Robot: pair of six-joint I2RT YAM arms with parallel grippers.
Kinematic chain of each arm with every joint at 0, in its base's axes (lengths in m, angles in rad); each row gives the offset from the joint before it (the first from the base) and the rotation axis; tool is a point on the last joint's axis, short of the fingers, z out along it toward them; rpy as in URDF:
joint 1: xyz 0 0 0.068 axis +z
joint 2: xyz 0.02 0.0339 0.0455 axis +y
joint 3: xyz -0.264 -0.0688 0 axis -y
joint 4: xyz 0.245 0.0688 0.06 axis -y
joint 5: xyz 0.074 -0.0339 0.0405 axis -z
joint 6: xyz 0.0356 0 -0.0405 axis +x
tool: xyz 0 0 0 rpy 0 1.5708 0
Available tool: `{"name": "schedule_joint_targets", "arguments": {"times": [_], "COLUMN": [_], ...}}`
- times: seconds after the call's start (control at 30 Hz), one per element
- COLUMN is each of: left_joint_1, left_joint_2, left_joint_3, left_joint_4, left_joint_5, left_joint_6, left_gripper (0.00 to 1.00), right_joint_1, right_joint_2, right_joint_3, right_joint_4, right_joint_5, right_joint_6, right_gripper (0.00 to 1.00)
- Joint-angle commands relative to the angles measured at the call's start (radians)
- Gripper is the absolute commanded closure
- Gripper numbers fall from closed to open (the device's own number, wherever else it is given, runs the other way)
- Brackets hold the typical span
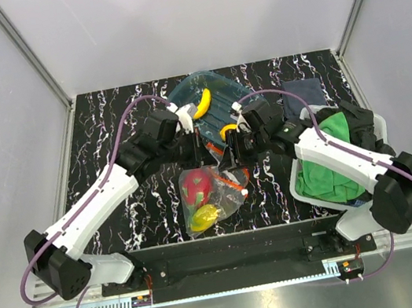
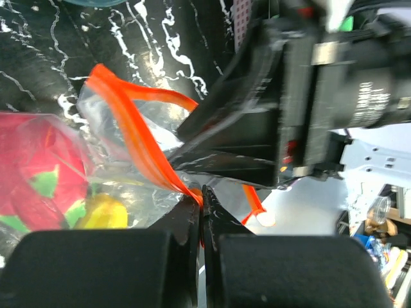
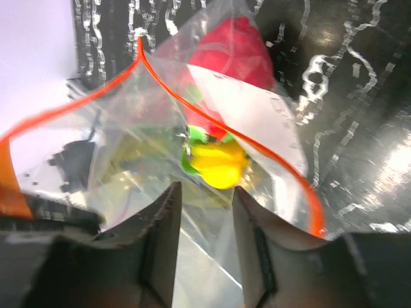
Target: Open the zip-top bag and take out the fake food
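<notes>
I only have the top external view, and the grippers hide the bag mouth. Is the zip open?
Observer: Yes. In the right wrist view the zip strip splits into two separated arcs, so the zip-top bag gapes.
Operator: Is the left gripper holding anything?
Observer: The left gripper is shut on one run of the strip.
Operator: And the right one?
Observer: The right gripper has its fingers apart, with clear plastic showing between them. I cannot tell whether it grips.
</notes>
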Motion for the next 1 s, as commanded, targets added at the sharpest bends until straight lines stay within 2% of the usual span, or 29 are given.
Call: {"name": "schedule_joint_targets", "arguments": {"times": [0.0,0.1,0.43,0.63,0.8,0.87,0.9,0.97], "left_joint_1": [0.003,0.003,0.0,-0.008,-0.017,-0.02,-0.023,-0.026], "left_joint_2": [0.013,0.014,0.019,0.036,0.051,0.053,0.054,0.054], "left_joint_3": [0.044,0.043,-0.008,-0.009,-0.008,-0.006,-0.008,-0.011], "left_joint_4": [0.104,0.104,0.149,0.164,0.169,0.172,0.172,0.175], "left_joint_5": [0.045,0.044,0.056,0.059,0.062,0.059,0.061,0.061], "left_joint_6": [-0.05,-0.059,-0.127,-0.134,-0.137,-0.137,-0.137,-0.139], "left_gripper": [1.0,1.0,1.0,1.0,1.0,1.0,1.0,1.0], "right_joint_1": [0.001,0.001,0.036,0.065,0.074,0.08,0.082,0.088], "right_joint_2": [0.048,0.073,0.214,0.26,0.288,0.292,0.296,0.3], "right_joint_3": [-0.015,-0.063,-0.086,-0.101,-0.136,-0.147,-0.156,-0.164], "right_joint_4": [0.167,0.262,0.351,0.369,0.385,0.397,0.403,0.426], "right_joint_5": [-0.077,-0.115,-0.171,-0.192,-0.227,-0.234,-0.241,-0.249], "right_joint_6": [0.075,0.124,0.135,0.135,0.115,0.104,0.097,0.083], "right_gripper": [0.58,0.59,0.59,0.53,0.43,0.38,0.3,0.24]}}
